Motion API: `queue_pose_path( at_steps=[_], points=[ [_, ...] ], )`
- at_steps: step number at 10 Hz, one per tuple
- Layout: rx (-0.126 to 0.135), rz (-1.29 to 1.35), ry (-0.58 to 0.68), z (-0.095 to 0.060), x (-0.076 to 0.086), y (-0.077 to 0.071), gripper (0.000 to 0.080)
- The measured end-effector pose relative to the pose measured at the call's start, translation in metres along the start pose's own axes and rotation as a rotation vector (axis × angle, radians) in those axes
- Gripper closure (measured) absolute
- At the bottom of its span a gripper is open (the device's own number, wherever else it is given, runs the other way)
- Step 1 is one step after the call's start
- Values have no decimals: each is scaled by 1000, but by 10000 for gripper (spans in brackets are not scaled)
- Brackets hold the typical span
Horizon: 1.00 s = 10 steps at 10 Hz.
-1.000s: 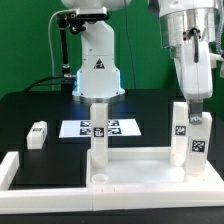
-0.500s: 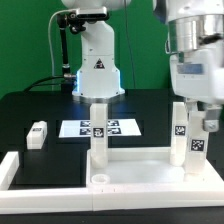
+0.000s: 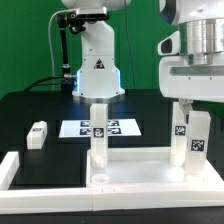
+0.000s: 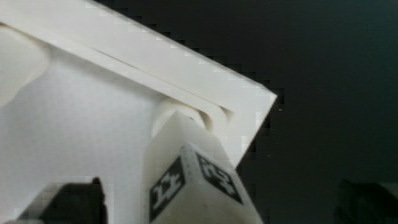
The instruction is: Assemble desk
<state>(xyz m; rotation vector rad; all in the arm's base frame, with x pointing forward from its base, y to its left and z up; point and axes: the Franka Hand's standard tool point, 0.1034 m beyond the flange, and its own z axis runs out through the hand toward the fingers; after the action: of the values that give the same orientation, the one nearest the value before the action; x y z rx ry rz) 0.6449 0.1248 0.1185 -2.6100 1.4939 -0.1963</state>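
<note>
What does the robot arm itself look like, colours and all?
The arm is glossy white, built of rounded shells with a silver metal ring at the wrist. Its base carries a dark triangular emblem and a small blue light, and black cables trail off beside it. The gripper is a boxy white-and-grey block ending in two dark fingers.

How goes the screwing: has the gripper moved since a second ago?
Yes. Against the leg post on the exterior view's right, the gripper has turned in place above it, broad side now showing.
</note>
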Motion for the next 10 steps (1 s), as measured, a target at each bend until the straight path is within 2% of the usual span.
queue_pose_path(
  at_steps=[1,2,3,4,5,7,8,9,10],
  points=[
    [-5,-122,0,0,1,0,151],
    [-28,-337,-14,-4,6,0,151],
    [-34,-468,-23,-7,10,-3,151],
    [-19,-480,-6,-7,11,-5,151],
    [-20,-474,-7,-6,11,-4,151],
    [-20,-454,-7,-6,11,-4,415],
    [-23,-432,-6,-6,12,-3,415],
    [-24,-346,-4,-6,14,-3,488],
    [-25,-255,-2,-7,16,-2,488]
  ],
)
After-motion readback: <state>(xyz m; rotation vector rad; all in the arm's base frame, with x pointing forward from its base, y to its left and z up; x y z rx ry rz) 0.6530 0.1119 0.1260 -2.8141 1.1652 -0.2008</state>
